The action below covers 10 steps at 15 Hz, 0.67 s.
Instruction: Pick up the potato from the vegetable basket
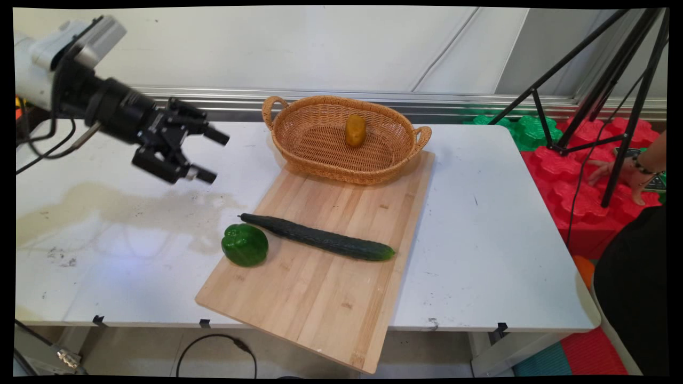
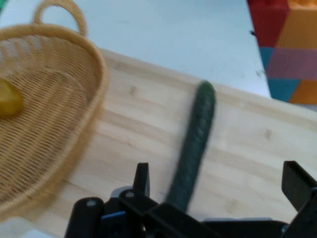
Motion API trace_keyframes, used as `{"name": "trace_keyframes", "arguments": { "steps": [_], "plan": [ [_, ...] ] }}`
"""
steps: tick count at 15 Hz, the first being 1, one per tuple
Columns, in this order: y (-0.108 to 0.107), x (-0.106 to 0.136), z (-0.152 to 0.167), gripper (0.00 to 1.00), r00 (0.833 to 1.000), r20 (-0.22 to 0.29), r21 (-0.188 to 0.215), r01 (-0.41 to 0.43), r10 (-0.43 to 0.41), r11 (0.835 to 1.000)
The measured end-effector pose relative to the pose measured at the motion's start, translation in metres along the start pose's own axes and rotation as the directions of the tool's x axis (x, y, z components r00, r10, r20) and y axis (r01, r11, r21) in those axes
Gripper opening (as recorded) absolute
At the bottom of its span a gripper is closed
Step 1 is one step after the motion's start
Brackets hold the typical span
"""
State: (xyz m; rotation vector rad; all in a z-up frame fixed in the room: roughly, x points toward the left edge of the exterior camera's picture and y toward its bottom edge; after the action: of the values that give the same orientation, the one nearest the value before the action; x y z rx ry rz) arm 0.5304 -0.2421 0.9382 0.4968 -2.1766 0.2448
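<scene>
An oval woven wicker basket point(image 1: 341, 141) with two loop handles sits at the far end of a long pale wooden cutting board point(image 1: 325, 266), resting partly on the board and partly on the white table point(image 1: 480, 240). Inside the basket is one thing: a small yellow-brown potato-like vegetable point(image 1: 355, 130), lying near the far wall of the basket. In the hand view the same basket point(image 2: 49, 124) fills the left side, with the yellowish vegetable point(image 2: 7, 101) at its left edge.

On the board, nearer the camera, lie two green vegetables. One long dark green cucumber point(image 1: 320, 238) stretches slantwise across the board. One shiny green bell pepper point(image 1: 244, 245) sits at the board's left edge, just beside the cucumber's thin end.

The black two-finger gripper point(image 1: 211, 154) hangs in the air over the bare table, left of the basket and above and to the left of the pepper, well apart from all of them. Its jaws stand wide apart and hold nothing. In the hand view the cucumber point(image 2: 195, 144) runs up between the two raised fingers point(image 2: 141, 179).

To the right, beyond the table, stand a black tripod point(image 1: 603, 96) and red foam floor tiles point(image 1: 565, 176).
</scene>
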Motion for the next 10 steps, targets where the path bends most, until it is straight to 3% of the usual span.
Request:
{"name": "trace_keyframes", "arguments": {
  "steps": [5,10],
  "plan": [
    [-0.038,0.022,0.016,1.0,1.0,-0.027,0.067,0.007,-0.006,0.998],
    [-0.079,0.039,0.046,1.0,1.0,-0.02,0.122,0.001,0.001,0.993]
  ]
}}
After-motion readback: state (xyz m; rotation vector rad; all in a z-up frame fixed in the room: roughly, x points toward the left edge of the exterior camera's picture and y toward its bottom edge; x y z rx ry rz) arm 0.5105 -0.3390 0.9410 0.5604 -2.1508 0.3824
